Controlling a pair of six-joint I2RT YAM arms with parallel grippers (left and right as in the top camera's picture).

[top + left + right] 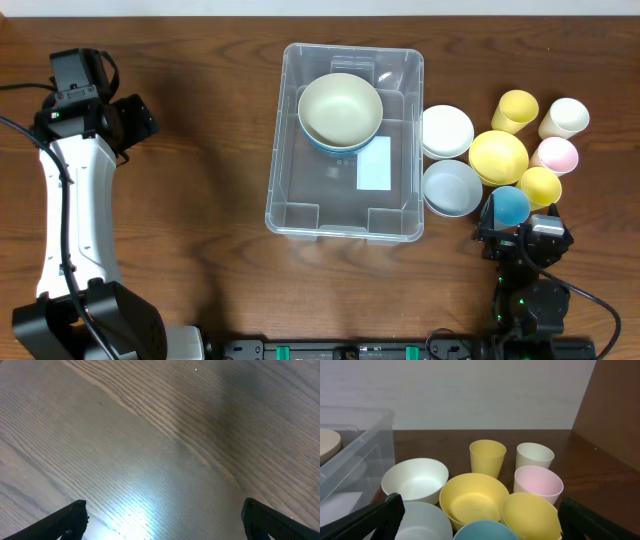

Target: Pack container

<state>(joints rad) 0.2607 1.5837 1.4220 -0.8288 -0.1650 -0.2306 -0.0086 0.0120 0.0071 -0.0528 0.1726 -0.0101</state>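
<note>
The clear plastic container (pixel 345 212) sits mid-table with a white label (pixel 374 164) on its base and a cream bowl (pixel 340 109) stacked on a blue one at its far end. Its wall (pixel 355 455) shows at the left of the right wrist view. My left gripper (pixel 125 118) hovers open over bare wood (pixel 165 450) far left of the container, with nothing between its fingers (pixel 67 520). My right gripper (pixel 512 235) is open at the near right, just short of a blue cup (pixel 485 531), holding nothing.
Right of the container stand a white bowl (pixel 446 130), a pale blue bowl (pixel 451 187), a yellow bowl (pixel 498 156), a blue cup (pixel 508 206), yellow cups (pixel 515 110) (pixel 540 185), a cream cup (pixel 566 117) and a pink cup (pixel 555 155).
</note>
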